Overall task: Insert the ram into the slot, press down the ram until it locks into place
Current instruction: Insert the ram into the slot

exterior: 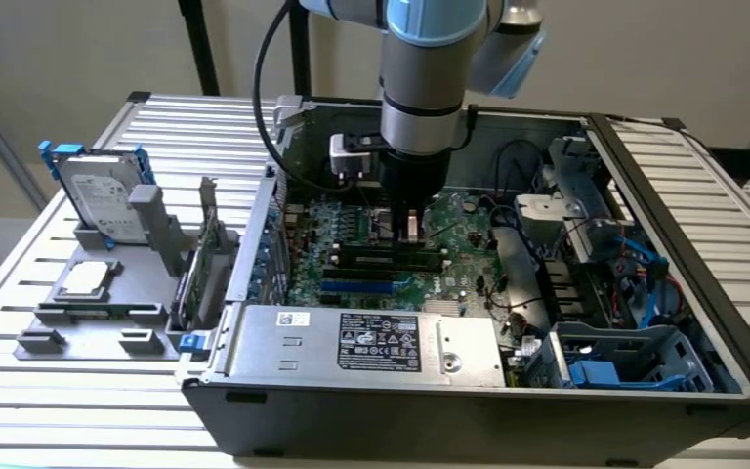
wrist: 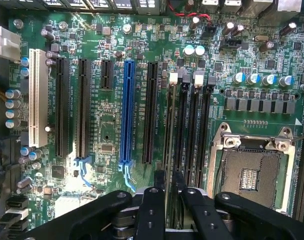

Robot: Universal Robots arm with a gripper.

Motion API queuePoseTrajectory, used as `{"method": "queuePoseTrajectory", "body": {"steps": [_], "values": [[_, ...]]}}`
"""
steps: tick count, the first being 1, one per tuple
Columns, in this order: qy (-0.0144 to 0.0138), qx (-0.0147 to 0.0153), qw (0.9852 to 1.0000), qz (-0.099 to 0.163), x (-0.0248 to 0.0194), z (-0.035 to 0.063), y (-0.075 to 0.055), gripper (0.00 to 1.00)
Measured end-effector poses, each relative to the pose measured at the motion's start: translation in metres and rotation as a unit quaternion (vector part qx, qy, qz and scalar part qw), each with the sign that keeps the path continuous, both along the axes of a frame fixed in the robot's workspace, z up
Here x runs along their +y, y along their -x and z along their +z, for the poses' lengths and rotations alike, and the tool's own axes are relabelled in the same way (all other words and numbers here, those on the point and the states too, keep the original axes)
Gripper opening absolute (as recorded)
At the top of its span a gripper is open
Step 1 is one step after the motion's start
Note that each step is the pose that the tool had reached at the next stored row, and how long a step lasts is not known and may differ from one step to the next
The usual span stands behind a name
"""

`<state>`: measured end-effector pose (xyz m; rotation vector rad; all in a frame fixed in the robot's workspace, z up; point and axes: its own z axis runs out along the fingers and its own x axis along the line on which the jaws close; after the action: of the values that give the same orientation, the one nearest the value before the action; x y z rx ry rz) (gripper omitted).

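Observation:
My gripper (exterior: 408, 237) reaches down into the open computer case over the green motherboard (exterior: 349, 230). In the wrist view its two black fingers (wrist: 151, 200) stand close together, and the ram (wrist: 168, 212) shows edge-on as a thin grey-green strip between them. The gripper (wrist: 169, 176) appears shut on it. The ram lies along the black slot (wrist: 169, 125) nearest the blue slot, one of several parallel memory sockets (wrist: 193, 130). From the exterior view the ram (exterior: 375, 258) is a low green strip with dark chips standing in the sockets below the fingers. Whether the end clips are closed is unclear.
A blue slot (wrist: 126, 110) and black expansion slots (wrist: 62, 105) lie on one side of the memory sockets, the square metal CPU socket (wrist: 249, 172) on the other. The power supply (exterior: 349, 342) sits at the case front, cables and a blue drive cage (exterior: 623, 357) on the exterior view's right. A hard drive (exterior: 102, 195) stands outside.

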<state>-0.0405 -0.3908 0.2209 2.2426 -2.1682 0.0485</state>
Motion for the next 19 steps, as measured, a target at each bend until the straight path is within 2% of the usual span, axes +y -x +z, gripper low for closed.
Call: {"method": "queuePoseTrajectory", "body": {"steps": [3, 7, 10, 12, 13, 19], "values": [[0.0001, 0.0002, 1.0000, 0.000, 0.0000, 0.0049, 0.000, 0.21], [0.0000, 0.0013, 1.0000, 0.000, 0.0000, 0.0179, 0.000, 0.21], [0.0001, 0.0035, 1.0000, 0.000, 0.0000, 0.0237, 0.001, 0.21], [0.0000, 0.0057, 1.0000, 0.000, 0.0000, 0.0255, 0.003, 0.19], [0.0000, 0.0065, 1.0000, 0.000, 0.0000, 0.0259, 0.004, 0.13], [0.0002, 0.0065, 1.0000, 0.000, 0.0000, 0.0262, 0.005, 0.10]]}}
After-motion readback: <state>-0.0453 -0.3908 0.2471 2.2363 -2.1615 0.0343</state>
